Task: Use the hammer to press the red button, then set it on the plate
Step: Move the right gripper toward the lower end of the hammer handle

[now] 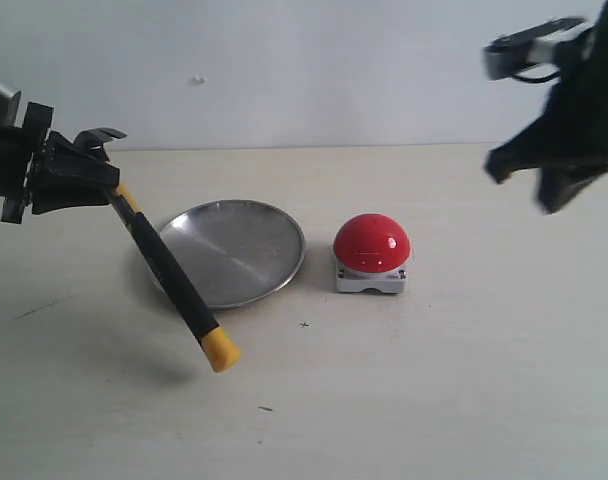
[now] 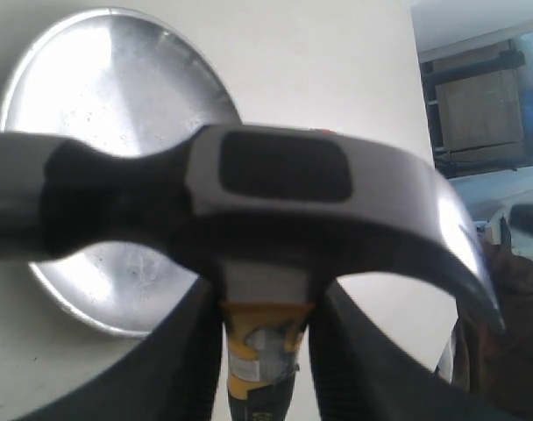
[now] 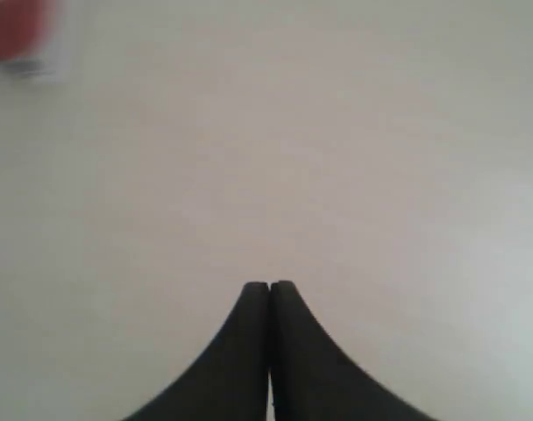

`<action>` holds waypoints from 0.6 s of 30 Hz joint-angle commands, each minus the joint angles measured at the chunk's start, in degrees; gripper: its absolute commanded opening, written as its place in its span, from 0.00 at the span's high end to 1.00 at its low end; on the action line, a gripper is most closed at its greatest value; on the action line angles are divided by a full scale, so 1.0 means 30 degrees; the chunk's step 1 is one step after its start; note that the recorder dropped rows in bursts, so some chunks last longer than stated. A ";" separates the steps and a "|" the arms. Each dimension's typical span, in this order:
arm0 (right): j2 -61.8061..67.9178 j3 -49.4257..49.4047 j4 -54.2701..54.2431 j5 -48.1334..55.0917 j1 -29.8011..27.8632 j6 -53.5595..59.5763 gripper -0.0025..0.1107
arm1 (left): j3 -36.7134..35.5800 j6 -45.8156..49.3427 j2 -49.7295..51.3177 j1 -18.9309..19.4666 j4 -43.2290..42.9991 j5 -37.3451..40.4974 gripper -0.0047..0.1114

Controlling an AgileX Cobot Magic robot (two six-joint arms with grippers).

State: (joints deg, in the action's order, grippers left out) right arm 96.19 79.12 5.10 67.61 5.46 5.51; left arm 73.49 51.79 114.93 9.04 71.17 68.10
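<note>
Exterior view: left hand (image 1: 106,188) grips the hammer (image 1: 170,272) just below its head, handle slanting downward

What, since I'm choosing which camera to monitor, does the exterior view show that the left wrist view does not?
Only the exterior view: the red button whole, and the hammer handle down to its yellow end. Only the left wrist view: the hammer's steel head close up, with shelving in the background. Both: the plate, and the left gripper with its jaws closed on the hammer just below the head.
</note>
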 commanded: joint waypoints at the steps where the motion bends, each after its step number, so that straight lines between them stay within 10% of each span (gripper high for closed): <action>1: 0.0732 0.0123 -1.2450 -0.1868 0.1286 0.7021 0.95 | 0.0182 0.0058 -0.0170 -0.0120 0.1477 0.0620 0.96; 18: 0.5852 0.1579 -1.7370 -0.7561 0.6482 1.3658 0.50 | 0.0182 0.0047 -0.0170 -0.0157 0.1372 0.0620 0.96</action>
State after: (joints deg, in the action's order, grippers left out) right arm 112.53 82.93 -46.60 47.72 23.25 43.30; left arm 73.49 51.79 114.93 8.95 71.91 68.10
